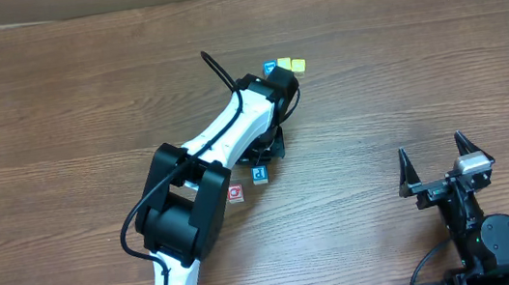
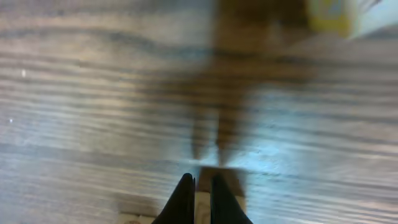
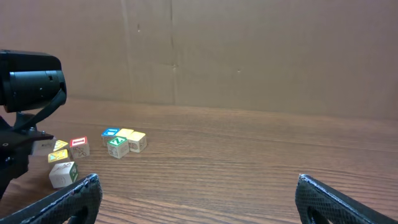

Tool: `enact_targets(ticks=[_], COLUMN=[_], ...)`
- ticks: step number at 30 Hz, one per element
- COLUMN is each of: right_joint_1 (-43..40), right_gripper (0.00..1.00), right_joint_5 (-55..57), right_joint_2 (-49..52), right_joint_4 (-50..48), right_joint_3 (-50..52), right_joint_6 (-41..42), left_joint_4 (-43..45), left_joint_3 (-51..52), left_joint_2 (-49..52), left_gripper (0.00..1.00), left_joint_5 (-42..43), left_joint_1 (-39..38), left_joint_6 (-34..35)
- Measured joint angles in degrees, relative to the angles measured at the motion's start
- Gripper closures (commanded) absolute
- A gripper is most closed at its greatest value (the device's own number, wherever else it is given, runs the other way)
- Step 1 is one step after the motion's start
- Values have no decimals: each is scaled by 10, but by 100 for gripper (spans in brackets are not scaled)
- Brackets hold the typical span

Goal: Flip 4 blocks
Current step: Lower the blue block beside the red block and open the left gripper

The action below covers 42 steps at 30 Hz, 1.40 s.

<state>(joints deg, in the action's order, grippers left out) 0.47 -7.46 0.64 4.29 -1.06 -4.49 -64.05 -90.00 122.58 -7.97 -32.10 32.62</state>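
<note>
The left gripper hung low over the wooden table, its fingers pressed together. Near it lay the blue P block and the red Q block. The green block and the pale block sat side by side farther off. The right gripper waited well apart, fingers spread wide.

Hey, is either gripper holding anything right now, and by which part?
Right gripper: open, empty. Left gripper: shut, close to the table; its blurred wrist view shows no block clearly between the fingers, so a hold cannot be told.
</note>
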Motion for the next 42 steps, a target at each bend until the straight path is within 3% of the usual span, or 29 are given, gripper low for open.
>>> enact_targets(ticks=[11,24,42], right_joint_1=[0,0,0], right_gripper=[0,0,0], right_joint_5=[0,0,0], right_joint_2=[0,0,0], right_joint_4=[0,0,0], right_joint_3=[0,0,0], right_joint_6=[0,0,0], left_joint_4=[57,97,27], left_joint_3=[-10,62,68], left_joint_2=[-44,-44,-44], left_gripper=[96,96,96], left_joint_5=[17,9,19], left_joint_1=[-4,-8,-6], left_joint_6=[12,39,-3])
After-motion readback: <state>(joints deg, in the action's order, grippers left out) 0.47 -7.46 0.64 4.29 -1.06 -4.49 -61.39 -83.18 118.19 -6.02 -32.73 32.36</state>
